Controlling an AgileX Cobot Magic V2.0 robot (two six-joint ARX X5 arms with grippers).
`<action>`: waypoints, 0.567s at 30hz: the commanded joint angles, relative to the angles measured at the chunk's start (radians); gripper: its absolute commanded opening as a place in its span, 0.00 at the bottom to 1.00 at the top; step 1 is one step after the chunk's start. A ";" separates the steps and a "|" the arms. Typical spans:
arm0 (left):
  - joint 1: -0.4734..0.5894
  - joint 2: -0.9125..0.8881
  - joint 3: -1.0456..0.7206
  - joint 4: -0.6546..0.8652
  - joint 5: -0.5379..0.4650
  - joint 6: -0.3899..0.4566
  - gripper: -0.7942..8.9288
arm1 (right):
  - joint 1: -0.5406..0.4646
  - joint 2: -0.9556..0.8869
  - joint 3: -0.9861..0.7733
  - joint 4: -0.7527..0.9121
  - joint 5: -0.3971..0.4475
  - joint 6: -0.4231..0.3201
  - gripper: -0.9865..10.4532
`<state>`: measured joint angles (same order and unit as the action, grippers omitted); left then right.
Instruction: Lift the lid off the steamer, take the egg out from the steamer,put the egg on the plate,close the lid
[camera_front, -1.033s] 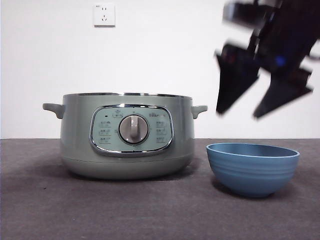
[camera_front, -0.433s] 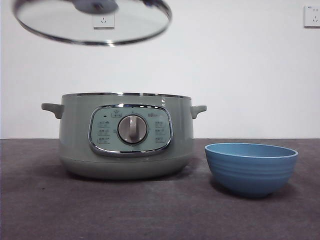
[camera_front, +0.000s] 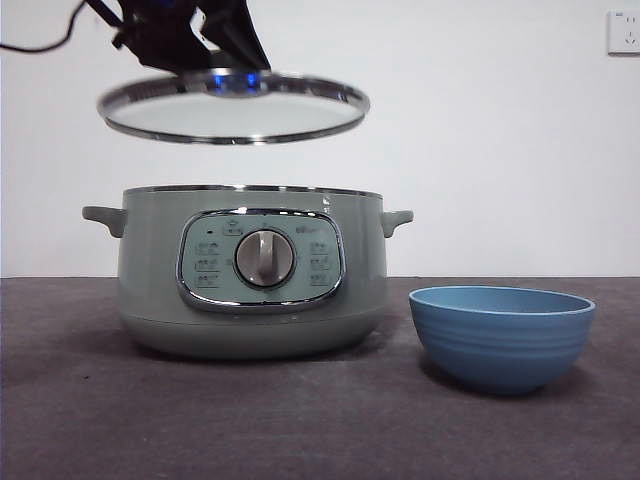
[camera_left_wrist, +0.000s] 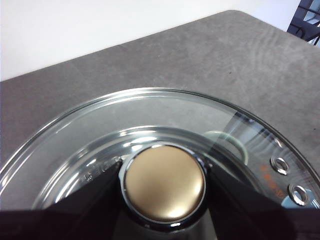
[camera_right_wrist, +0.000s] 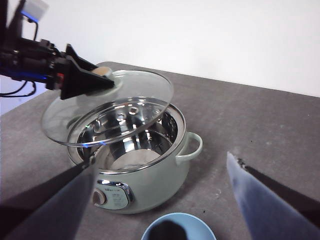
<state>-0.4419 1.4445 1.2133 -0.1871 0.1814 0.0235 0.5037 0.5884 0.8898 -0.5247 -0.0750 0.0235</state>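
Note:
My left gripper (camera_front: 232, 72) is shut on the knob (camera_left_wrist: 164, 182) of the glass lid (camera_front: 233, 115) and holds the lid level, a short way above the open steamer (camera_front: 250, 270). The right wrist view shows the lid (camera_right_wrist: 107, 107) hanging over the far left part of the pot's rim (camera_right_wrist: 150, 185). The blue bowl (camera_front: 502, 335) stands just right of the pot. My right gripper (camera_right_wrist: 161, 157) is open and empty, high above the pot and the bowl (camera_right_wrist: 200, 229). I see no egg; the bowl's inside looks dark, and I cannot tell what is in it.
A perforated metal insert (camera_right_wrist: 132, 120) lines the pot's inside. The grey table (camera_front: 320, 420) runs bare in front of the pot and bowl. A white wall with sockets (camera_front: 625, 32) stands behind.
The lid has come down and to the right and now hangs level over the pot. The gripper seen at the upper right one second ago has left the front view.

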 joint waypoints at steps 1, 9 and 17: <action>-0.004 0.017 0.005 0.063 0.004 0.008 0.07 | 0.001 -0.002 0.002 0.003 0.004 0.013 0.47; -0.004 0.084 0.005 0.080 -0.002 0.030 0.07 | 0.001 -0.002 0.002 -0.010 0.003 0.013 0.47; -0.007 0.129 0.005 0.087 -0.022 0.030 0.07 | 0.001 -0.002 0.002 -0.033 0.004 0.013 0.47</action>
<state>-0.4431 1.5814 1.2133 -0.1467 0.1581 0.0418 0.5037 0.5884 0.8898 -0.5606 -0.0750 0.0296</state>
